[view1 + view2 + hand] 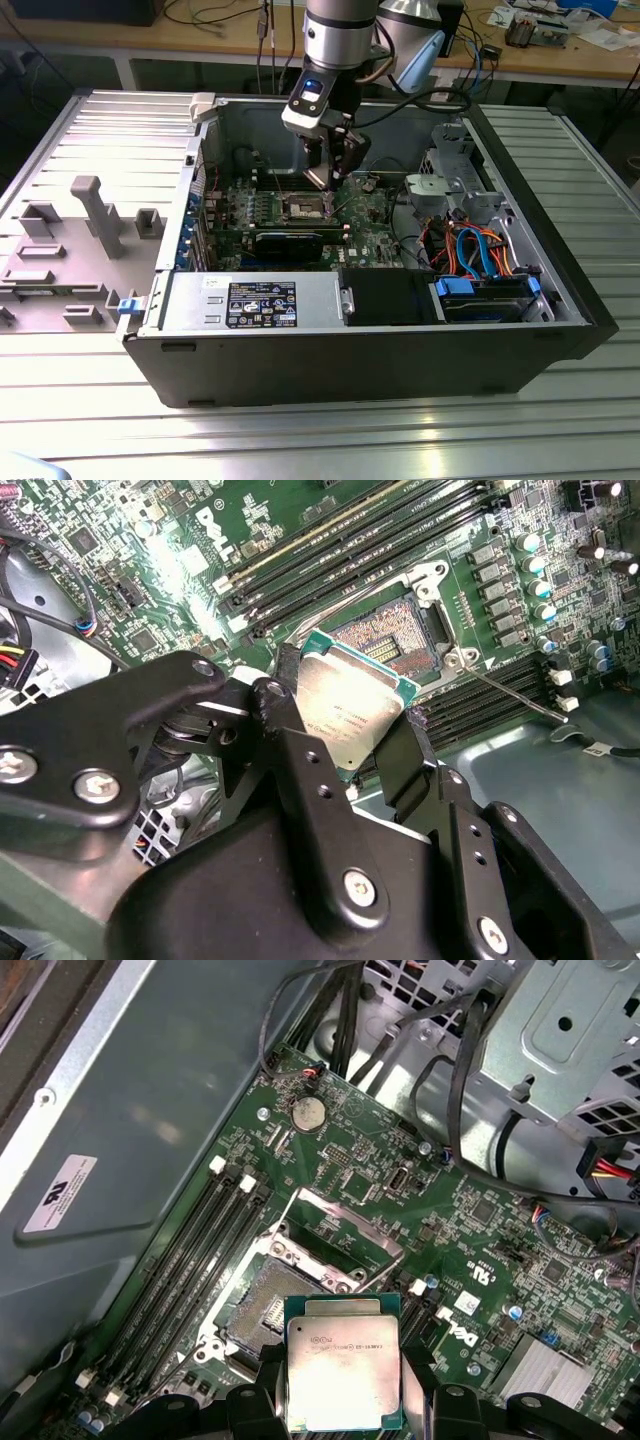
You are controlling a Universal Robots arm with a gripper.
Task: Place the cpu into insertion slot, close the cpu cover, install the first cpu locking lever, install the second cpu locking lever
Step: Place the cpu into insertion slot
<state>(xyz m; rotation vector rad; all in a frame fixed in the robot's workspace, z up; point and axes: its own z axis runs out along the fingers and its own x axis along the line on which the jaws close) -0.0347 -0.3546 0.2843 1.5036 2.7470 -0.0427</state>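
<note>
- Hand (328,180) pinches cpu (343,1375) by its edges, hovering near insertion slot (268,1305); cpu cover (350,1222) stands open.
- Step one in hand, cpu not yet seated. Judgement: seating calls for cpu level and square to insertion slot.

Held between the jaws of the matte black metal gripper (345,725), the small flat square cpu (343,1375) has a dull silvery-grey top with faint dark print and a thin teal-green border. Just beyond the jaws, the square insertion slot (262,1305) shows a brownish centre speckled with gold inside a silvery rim. Past it, the thin metal cpu cover (352,1224) is pale silver. The surrounding flat motherboard (370,1160) is deep green with fine lighter traces, striped by long narrow black memory slots (190,1250).
</note>
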